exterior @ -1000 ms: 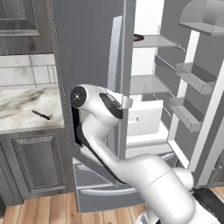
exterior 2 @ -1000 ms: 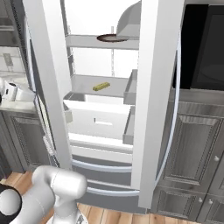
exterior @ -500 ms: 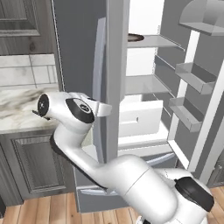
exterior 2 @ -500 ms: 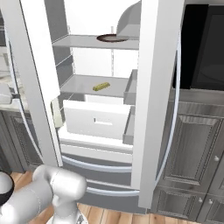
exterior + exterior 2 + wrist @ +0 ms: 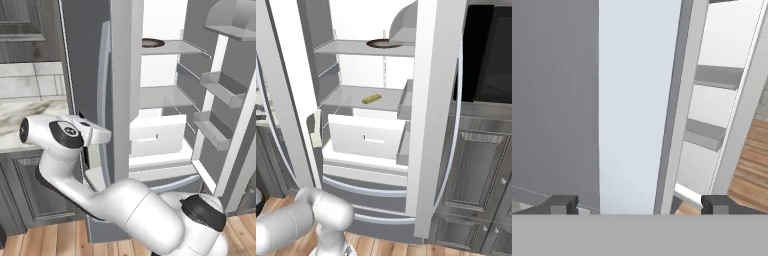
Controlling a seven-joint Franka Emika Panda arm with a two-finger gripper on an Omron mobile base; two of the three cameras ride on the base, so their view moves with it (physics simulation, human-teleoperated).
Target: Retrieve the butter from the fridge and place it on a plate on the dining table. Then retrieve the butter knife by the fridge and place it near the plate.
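The grey fridge (image 5: pixel 90 60) stands with both doors swung open. The butter (image 5: pixel 372 99), a small yellow-green stick, lies on the middle shelf (image 5: pixel 351 97) inside. My gripper (image 5: pixel 640 204) is open and holds nothing; its fingertips (image 5: pixel 562 204) stand wide apart, pointing along the left door's edge (image 5: pixel 632 100). My arm (image 5: pixel 60 137) curls round the outside of that left door, by its long handle (image 5: pixel 104 95). The butter knife is hidden behind the arm. The plate and the dining table are out of view.
A dark round dish (image 5: pixel 383 44) sits on the top shelf. A white drawer (image 5: pixel 366 137) fills the space below the butter's shelf. Bins (image 5: pixel 220 87) line the open right door. A marble counter (image 5: pixel 20 120) lies left of the fridge, dark cabinets (image 5: pixel 481 165) to its right.
The left fridge door has swung further open. My jaws have spread from nearly closed to wide apart, and the hand has moved left, outside the door.
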